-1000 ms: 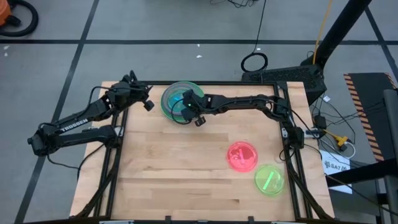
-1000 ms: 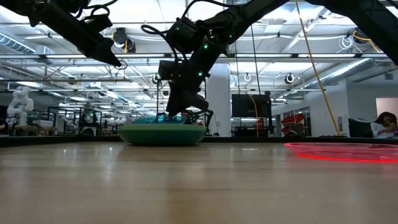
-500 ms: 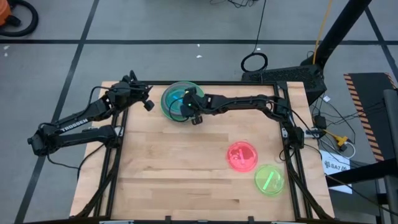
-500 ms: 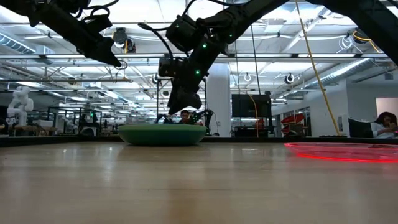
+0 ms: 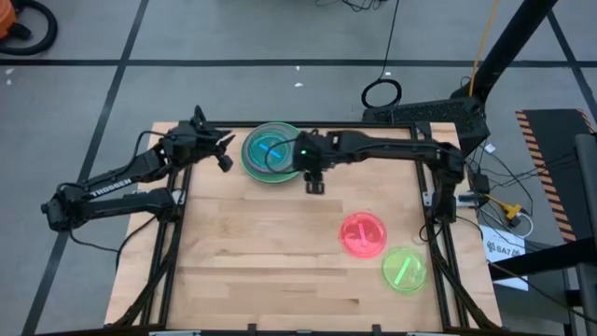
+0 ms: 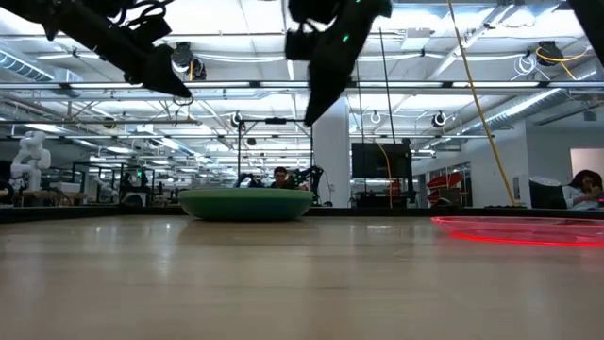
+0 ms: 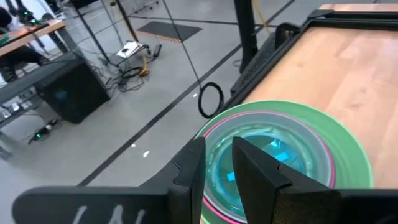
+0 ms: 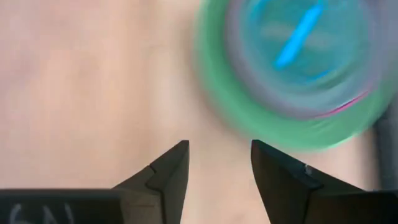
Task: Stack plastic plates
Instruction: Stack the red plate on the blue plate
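Note:
A stack of plastic plates [image 5: 254, 166] sits near the table's far edge. A broad green plate is at the bottom, a magenta rim [image 7: 261, 116] shows inside it, and a translucent teal plate [image 5: 270, 149] lies on top. In the low view the stack [image 6: 245, 204] rests flat on the wood. My right gripper [image 5: 313, 181] hovers open just right of and nearer than the stack, high above the table [image 6: 312, 113], and holds nothing. My left gripper [image 5: 224, 157] waits in the air at the stack's left, its fingers a narrow gap apart [image 7: 217, 163]. A pink plate [image 5: 363, 233] and a lime plate [image 5: 404, 269] lie apart on the right.
The pink plate [image 6: 519, 230] and the lime plate lie flat near the table's right near corner. Bare wood [image 5: 252, 252] spreads across the middle and left of the table. A dark frame rail [image 5: 280, 125] runs along the far edge behind the stack.
My right gripper has risen off the stack and drawn back toward the table's right and near side. It now hangs well above the plates. The teal plate has stayed on top of the stack. The left arm has barely moved.

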`<move>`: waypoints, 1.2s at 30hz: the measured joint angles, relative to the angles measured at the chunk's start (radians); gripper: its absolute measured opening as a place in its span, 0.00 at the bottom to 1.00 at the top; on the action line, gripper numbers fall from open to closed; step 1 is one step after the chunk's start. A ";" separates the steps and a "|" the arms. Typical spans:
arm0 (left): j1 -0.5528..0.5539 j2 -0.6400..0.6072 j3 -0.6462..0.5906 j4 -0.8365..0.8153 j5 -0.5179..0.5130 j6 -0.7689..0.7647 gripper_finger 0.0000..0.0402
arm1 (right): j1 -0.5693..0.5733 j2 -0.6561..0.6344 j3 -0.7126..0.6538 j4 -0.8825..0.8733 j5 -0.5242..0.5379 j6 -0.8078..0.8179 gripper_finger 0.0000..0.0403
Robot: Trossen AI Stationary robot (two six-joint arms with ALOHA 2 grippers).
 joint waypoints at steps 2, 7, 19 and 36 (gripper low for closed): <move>-0.015 0.000 0.000 0.001 0.000 0.000 0.22 | 0.001 -0.035 0.000 -0.092 -0.110 0.089 0.41; -0.038 0.000 0.000 0.024 0.000 0.003 0.22 | 0.003 -0.107 0.000 -0.260 -0.211 0.302 0.41; -0.077 0.000 0.000 0.058 0.000 -0.040 0.22 | 0.046 -0.254 -0.249 -0.313 -0.209 0.546 0.41; -0.110 0.000 0.000 0.084 0.000 -0.049 0.22 | 0.157 -0.455 -0.838 -0.166 -0.206 1.208 0.41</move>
